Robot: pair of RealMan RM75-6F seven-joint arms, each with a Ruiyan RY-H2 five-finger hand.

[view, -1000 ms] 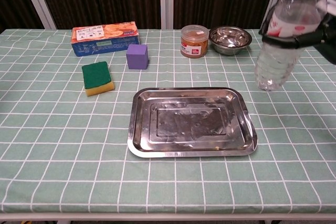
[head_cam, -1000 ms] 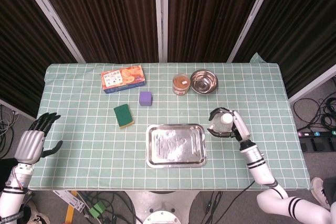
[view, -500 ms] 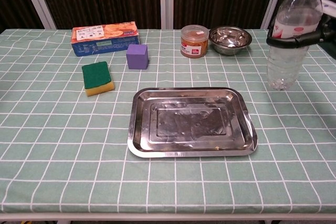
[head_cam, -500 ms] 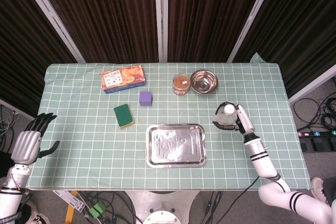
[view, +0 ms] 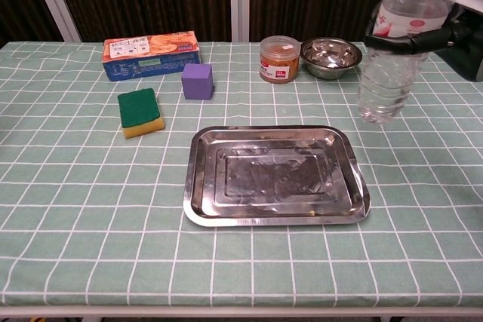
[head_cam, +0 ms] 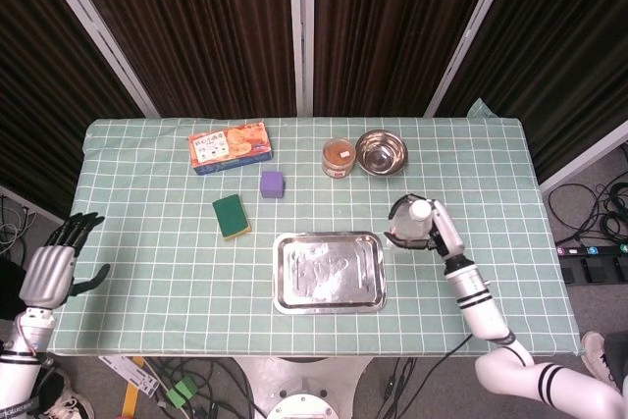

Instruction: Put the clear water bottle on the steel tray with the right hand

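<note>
Clear plastic water bottle (view: 395,47) is held by the right robot hand (view: 445,33), whose dark fingers (view: 396,40) wrap around its upper part near the red and white label. It hangs above the table (view: 90,209), slightly tilted, just to the right of the steel tray (view: 275,176) and not touching it. In the head view the bottle's white cap (head_cam: 420,210) shows beside the tray's right upper corner. Behind the tray stand a jar (view: 279,59) and a steel bowl (view: 330,57), close together. Further left are a purple cube (view: 198,81), a green sponge (view: 139,111) and a cracker box (view: 152,54). The left robot hand (head_cam: 54,269) is off the table's left edge, fingers apart, holding nothing.
</note>
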